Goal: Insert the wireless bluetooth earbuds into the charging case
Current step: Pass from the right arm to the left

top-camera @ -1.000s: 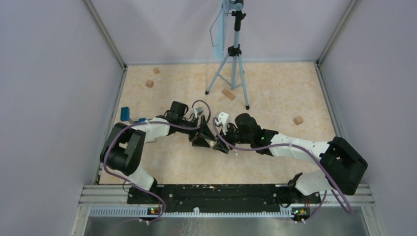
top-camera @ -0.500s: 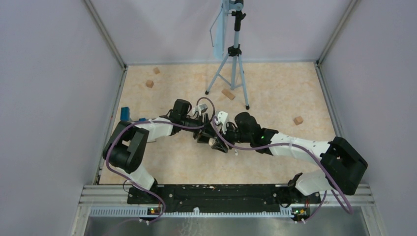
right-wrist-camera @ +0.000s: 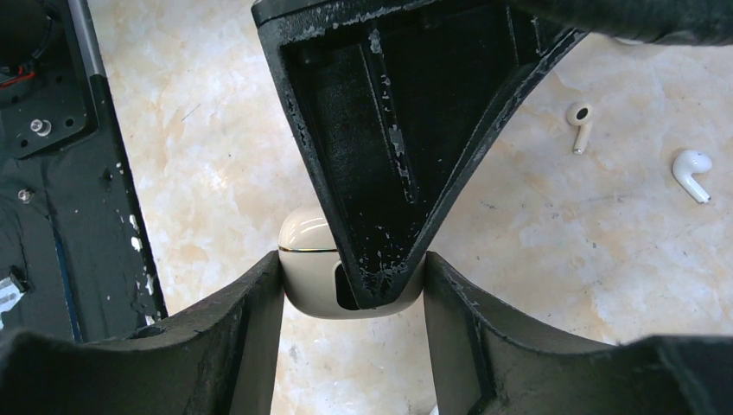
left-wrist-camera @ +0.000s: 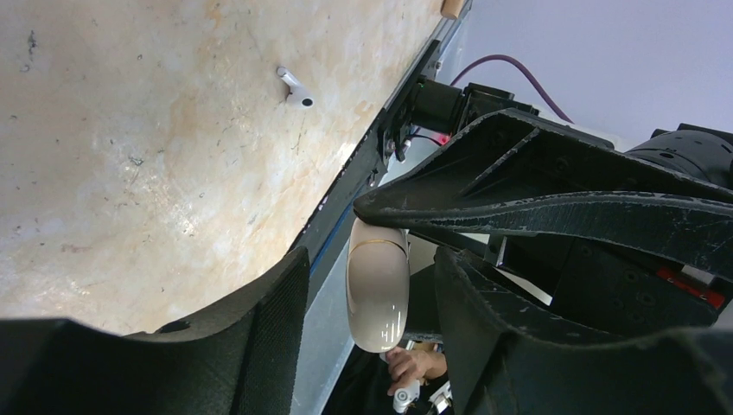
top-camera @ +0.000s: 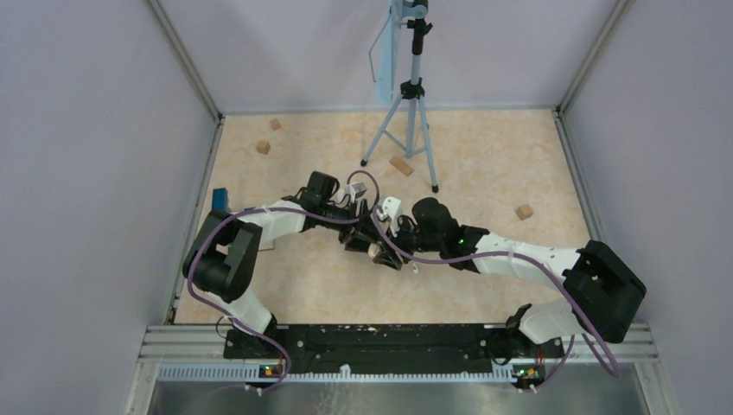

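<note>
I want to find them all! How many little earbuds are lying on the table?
2. The cream earbud and the white earbud lie side by side on the table. Others may be hidden.

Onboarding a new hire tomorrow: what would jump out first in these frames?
At mid-table the right gripper clamps a cream charging case while the open left gripper straddles it. Two white earbuds lie loose on the table nearby.

Overhead and close wrist views apparently share case [right-wrist-camera: 302,264].
</note>
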You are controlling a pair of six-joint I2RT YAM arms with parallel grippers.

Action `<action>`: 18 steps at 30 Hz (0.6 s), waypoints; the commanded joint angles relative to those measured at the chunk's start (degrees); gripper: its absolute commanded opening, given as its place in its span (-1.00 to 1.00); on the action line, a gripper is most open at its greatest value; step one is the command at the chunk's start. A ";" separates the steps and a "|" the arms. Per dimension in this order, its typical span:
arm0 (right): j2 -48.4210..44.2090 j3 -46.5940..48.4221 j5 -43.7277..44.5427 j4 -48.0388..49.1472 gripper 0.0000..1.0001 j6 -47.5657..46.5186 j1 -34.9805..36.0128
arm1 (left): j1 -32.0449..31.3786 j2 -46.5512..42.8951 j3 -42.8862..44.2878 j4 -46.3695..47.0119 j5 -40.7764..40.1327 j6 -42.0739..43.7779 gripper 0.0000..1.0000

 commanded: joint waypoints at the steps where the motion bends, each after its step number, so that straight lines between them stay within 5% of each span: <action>1: 0.15 1.94 -0.29 0.66 0.00 -1.38 0.66 | -0.14 -1.43 1.29 -0.40 0.11 1.04 0.15; 14: 0.38 1.88 0.71 -0.08 0.01 -1.92 0.66 | -0.14 -1.62 0.43 0.35 0.54 0.35 -0.55; 18: 0.87 2.83 1.59 -1.23 0.19 -0.01 0.64 | -0.14 -1.94 0.53 0.67 0.53 -0.17 -0.86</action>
